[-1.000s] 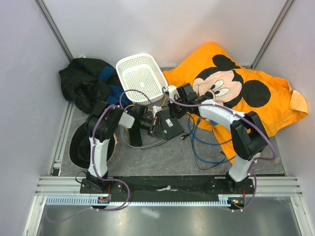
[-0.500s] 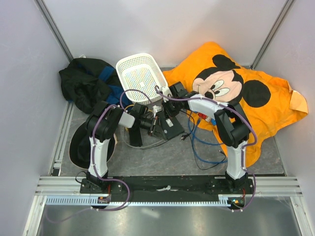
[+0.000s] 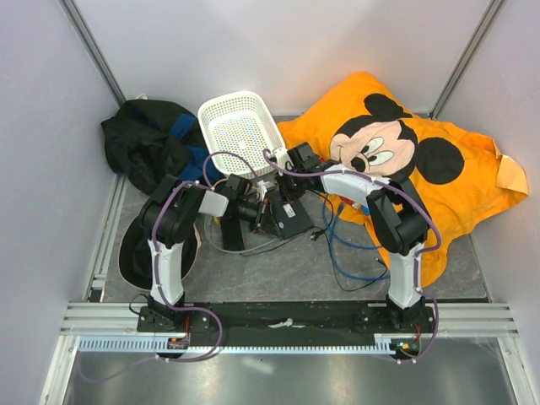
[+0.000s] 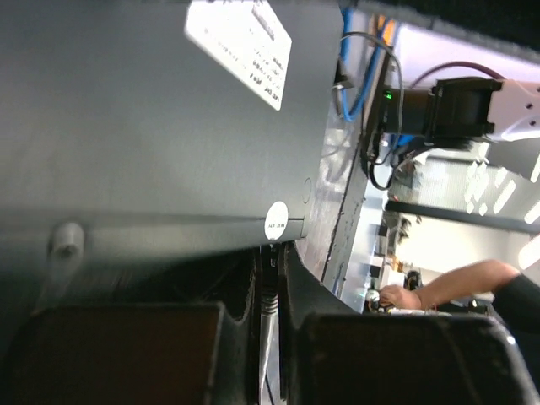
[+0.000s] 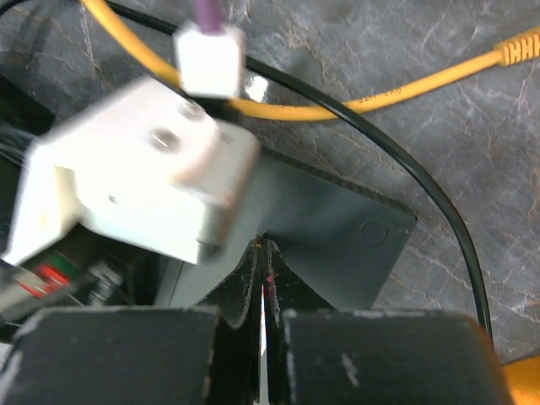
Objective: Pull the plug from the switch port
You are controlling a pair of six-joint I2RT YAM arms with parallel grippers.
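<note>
Both arms are moving: within the last second the right one has folded in from over the orange cushion [image 3: 439, 169], and the right gripper [image 3: 285, 179] now sits at the far edge of the switch box [image 3: 289, 216], jaws fully closed on nothing visible. At the box's left edge the left gripper [image 3: 257, 211] remains, jaws all but shut; what they pinch, I cannot tell. Along its right edge runs a blue cable [image 4: 344, 80]; the switch port itself is hidden. Judgement: plug not yet pulled
</note>
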